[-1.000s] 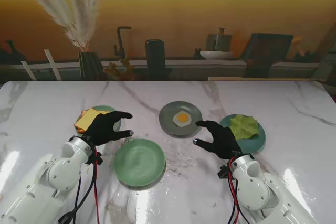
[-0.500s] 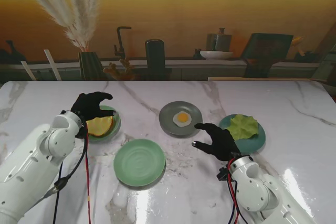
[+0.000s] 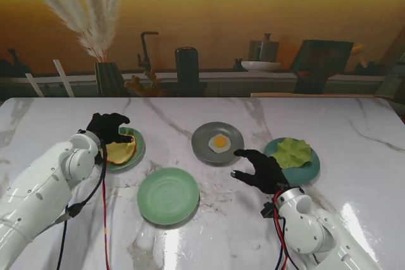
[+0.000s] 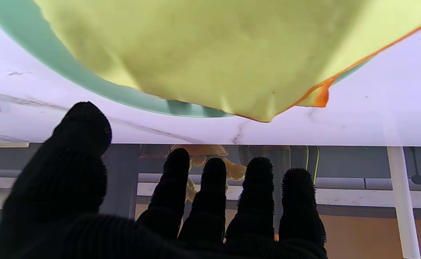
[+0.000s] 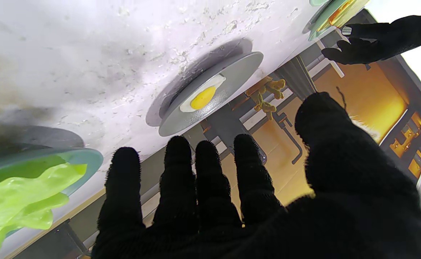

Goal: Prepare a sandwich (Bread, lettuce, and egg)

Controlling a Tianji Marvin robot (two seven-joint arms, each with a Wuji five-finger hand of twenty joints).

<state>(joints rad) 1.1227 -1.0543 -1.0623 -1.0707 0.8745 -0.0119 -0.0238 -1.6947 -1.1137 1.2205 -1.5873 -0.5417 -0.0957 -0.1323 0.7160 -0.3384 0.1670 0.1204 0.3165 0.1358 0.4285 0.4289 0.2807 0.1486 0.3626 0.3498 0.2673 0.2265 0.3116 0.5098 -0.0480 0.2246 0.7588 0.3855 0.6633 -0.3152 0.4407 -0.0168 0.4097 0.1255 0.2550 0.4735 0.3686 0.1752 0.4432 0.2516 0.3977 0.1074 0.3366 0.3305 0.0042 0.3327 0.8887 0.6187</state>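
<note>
A yellow bread slice (image 3: 120, 150) lies on a green plate (image 3: 136, 154) at the left; in the left wrist view the bread (image 4: 210, 50) fills the frame over the plate rim (image 4: 88, 84). My left hand (image 3: 107, 126) hovers over the bread's far left edge, fingers apart and holding nothing. A fried egg (image 3: 219, 143) sits on a grey plate (image 3: 204, 147) in the middle. Lettuce (image 3: 294, 152) rests on a teal plate (image 3: 308, 172) at the right. My right hand (image 3: 261, 169) floats open between the egg plate and the lettuce plate. An empty green plate (image 3: 168, 195) lies nearest to me.
A vase with pampas grass (image 3: 109, 77), a dark cylinder (image 3: 187, 71) and a black tap (image 3: 147, 52) stand along the back shelf beyond the marble table's far edge (image 3: 202, 100).
My left hand swung from beside the empty green plate up and over the bread plate, then settled lower at its far left edge. The right hand barely moved.
</note>
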